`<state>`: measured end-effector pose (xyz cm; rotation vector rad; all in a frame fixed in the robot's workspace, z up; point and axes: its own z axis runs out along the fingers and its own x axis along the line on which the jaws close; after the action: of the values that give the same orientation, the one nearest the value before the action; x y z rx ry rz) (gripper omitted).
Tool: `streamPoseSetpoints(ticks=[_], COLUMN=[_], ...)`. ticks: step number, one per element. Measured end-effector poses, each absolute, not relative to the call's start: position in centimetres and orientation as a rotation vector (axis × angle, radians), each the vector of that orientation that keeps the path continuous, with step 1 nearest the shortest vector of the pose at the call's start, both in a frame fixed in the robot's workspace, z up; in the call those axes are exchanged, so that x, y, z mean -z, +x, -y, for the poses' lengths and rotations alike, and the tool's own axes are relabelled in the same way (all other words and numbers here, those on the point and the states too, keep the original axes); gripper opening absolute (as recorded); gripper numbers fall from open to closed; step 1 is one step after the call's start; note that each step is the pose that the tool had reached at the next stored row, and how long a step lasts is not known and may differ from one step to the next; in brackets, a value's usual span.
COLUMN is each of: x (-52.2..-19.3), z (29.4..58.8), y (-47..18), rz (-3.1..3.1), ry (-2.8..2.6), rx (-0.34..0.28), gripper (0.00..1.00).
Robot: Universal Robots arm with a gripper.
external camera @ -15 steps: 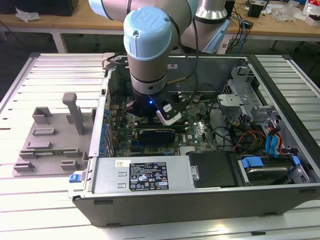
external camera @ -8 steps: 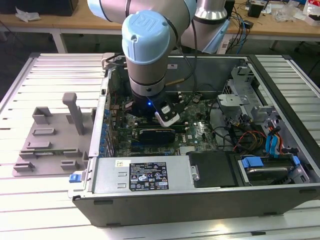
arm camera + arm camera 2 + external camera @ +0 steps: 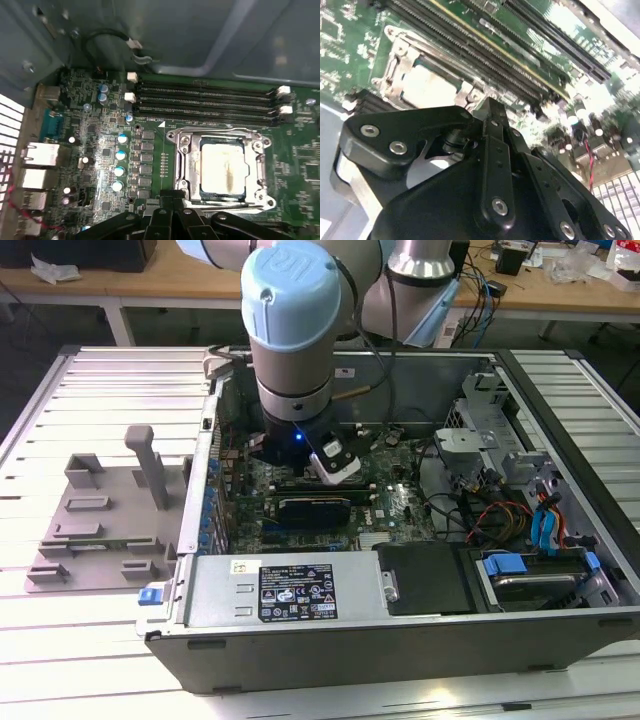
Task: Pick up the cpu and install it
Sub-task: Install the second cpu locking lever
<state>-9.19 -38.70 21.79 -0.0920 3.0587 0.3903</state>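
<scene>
The cpu [image 3: 222, 167] is a pale silver square lying flat inside the metal socket frame [image 3: 182, 160] on the green motherboard. It also appears in the second wrist view, cpu [image 3: 427, 85], in the socket. My black gripper [image 3: 167, 197] hangs just over the socket's edge, its fingers closed together with nothing between them, and it reads the same in the second wrist view, gripper [image 3: 490, 107]. In the exterior view the arm [image 3: 290, 340] reaches down into the open computer case [image 3: 400, 640] and covers the socket.
Long memory slots [image 3: 205, 97] run beside the socket, with capacitors [image 3: 120, 155] and rear ports [image 3: 37, 152] on the other side. The case holds a power supply [image 3: 290, 590], cables [image 3: 490, 515] and a drive bay [image 3: 530, 570]. A grey fixture plate [image 3: 100, 520] with posts lies at the exterior view's left.
</scene>
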Motion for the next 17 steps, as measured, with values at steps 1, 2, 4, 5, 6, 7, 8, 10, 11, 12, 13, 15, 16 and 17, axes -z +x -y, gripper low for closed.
streamPoseSetpoints(ticks=[1, 2, 4, 5, 6, 7, 8, 10, 11, 12, 13, 15, 16, 17], x=[-22.5, -22.8, -23.0, -23.0, -23.0, -23.0, -23.0, -23.0, -23.0, -23.0, -23.0, -23.0, -23.0, -23.0], z=[38.7, 38.6, 38.4, 38.1, 37.9, 37.7, 37.5, 37.2, 37.0, 36.8, 36.4, 35.6, 35.4, 34.9], y=[-9.2, -9.2, -9.1, -8.7, -8.1, -7.2, -6.5, -6.0, -5.7, -5.6, -5.3, -5.0, -5.0, -4.8], rz=[-3.059, -3.061, -3.074, -3.075, -3.076, -3.076, -3.076, -3.076, -3.077, -3.078, -3.079, -3.081, -3.082, -3.084], ry=[-0.092, -0.092, -0.092, -0.091, -0.09, -0.09, -0.09, -0.09, -0.09, -0.091, -0.091, -0.092, -0.092, -0.093], rx=[-0.387, -0.37, -0.268, -0.254, -0.252, -0.251, -0.249, -0.243, -0.237, -0.231, -0.218, -0.194, -0.183, -0.156], gripper=[0.11, 0.11, 0.11, 0.11, 0.11, 0.11, 0.11, 0.11, 0.11, 0.11, 0.11, 0.11, 0.11, 0.11])
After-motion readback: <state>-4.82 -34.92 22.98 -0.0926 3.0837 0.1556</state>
